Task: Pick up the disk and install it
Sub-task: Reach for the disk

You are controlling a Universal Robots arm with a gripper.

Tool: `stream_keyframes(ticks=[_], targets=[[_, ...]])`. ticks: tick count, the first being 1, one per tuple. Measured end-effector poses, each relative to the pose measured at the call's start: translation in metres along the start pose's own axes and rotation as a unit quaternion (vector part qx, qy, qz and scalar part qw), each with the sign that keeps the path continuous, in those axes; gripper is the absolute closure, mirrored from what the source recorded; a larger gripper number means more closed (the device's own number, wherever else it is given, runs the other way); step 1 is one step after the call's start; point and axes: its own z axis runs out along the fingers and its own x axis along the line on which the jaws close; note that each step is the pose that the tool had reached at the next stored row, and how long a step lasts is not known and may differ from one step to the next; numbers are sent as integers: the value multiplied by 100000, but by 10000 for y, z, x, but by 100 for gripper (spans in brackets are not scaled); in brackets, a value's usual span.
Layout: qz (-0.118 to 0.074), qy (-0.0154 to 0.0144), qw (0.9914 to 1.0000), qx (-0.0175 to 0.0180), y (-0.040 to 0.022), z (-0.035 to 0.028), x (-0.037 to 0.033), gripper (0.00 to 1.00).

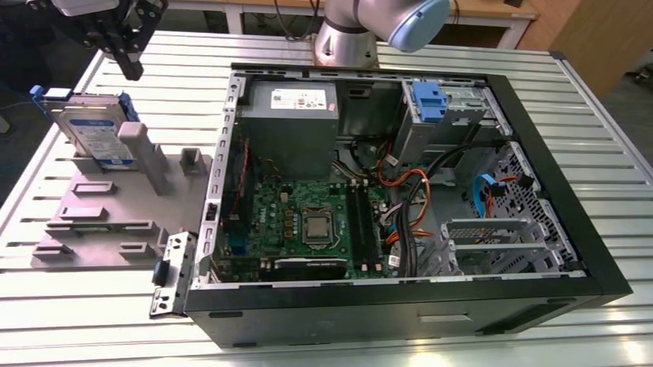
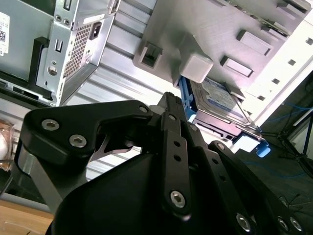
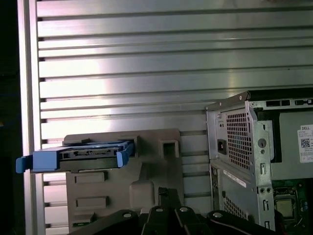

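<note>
At upper left of the exterior view my claw (image 1: 133,71) hangs w/ fingers pinched narrow, nothing between them, above and a bit behind the disk (image 1: 94,126) and not touching it. The disk stands on edge, leaning slightly, in the grey holder (image 1: 112,206) at mid-left, w/ its blue carrier round it. Both wrist views show it seated there, past my fingertips. From center to right, the open PC case (image 1: 408,310) lies on its side on the slatted metal table (image 1: 602,115), motherboard (image 1: 306,222) exposed. A small blue clip (image 1: 429,99) sits in the drive bay at upper right.
</note>
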Motion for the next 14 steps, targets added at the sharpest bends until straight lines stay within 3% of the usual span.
stream_keyframes(ticks=[14], targets=[[-1,2,100000,1,-13,8,173,89]])
